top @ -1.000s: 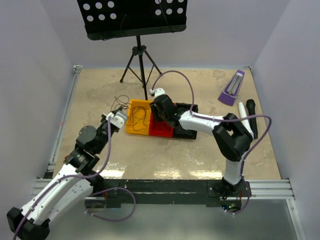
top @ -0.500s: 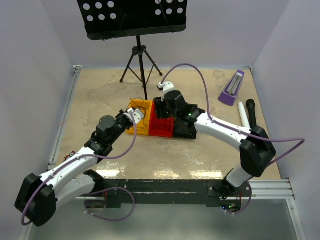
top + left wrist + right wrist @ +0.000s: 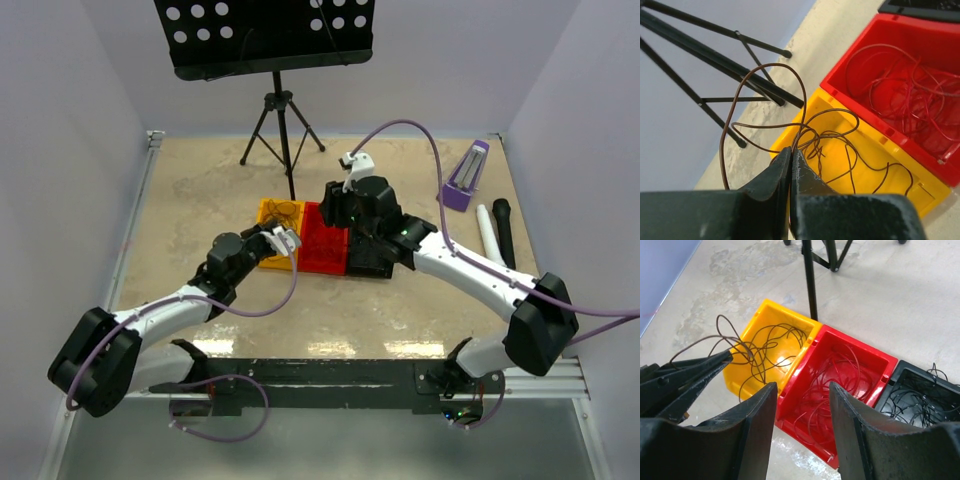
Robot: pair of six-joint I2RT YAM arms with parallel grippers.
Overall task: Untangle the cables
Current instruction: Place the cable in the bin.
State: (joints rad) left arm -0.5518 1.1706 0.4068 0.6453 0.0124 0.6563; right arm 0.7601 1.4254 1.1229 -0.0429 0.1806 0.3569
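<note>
Beige stone-patterned table runs between pale lilac walls, and a black music stand rises on its tripod at the far edge. Near the middle we see three small bins set side by side in a row, touching: a yellow bin on the left, a red bin in the middle and a black bin on the right.

We find the cables sorted by colour among them. A loose clump of dark brown wire lies in the yellow bin, thin red wires coil in the red bin, and black wires sit in the black bin.

Our left gripper hangs over the near edge of the yellow bin. Its jaws are pinched tight on one strand of the dark clump. From the pinch a tall loop stands up, while the rest of the strand trails down into the yellow bin.

Our right gripper hovers above the red bin with its fingers parted to a middling gap and nothing between them. A purple object lies well apart, by the right wall.
</note>
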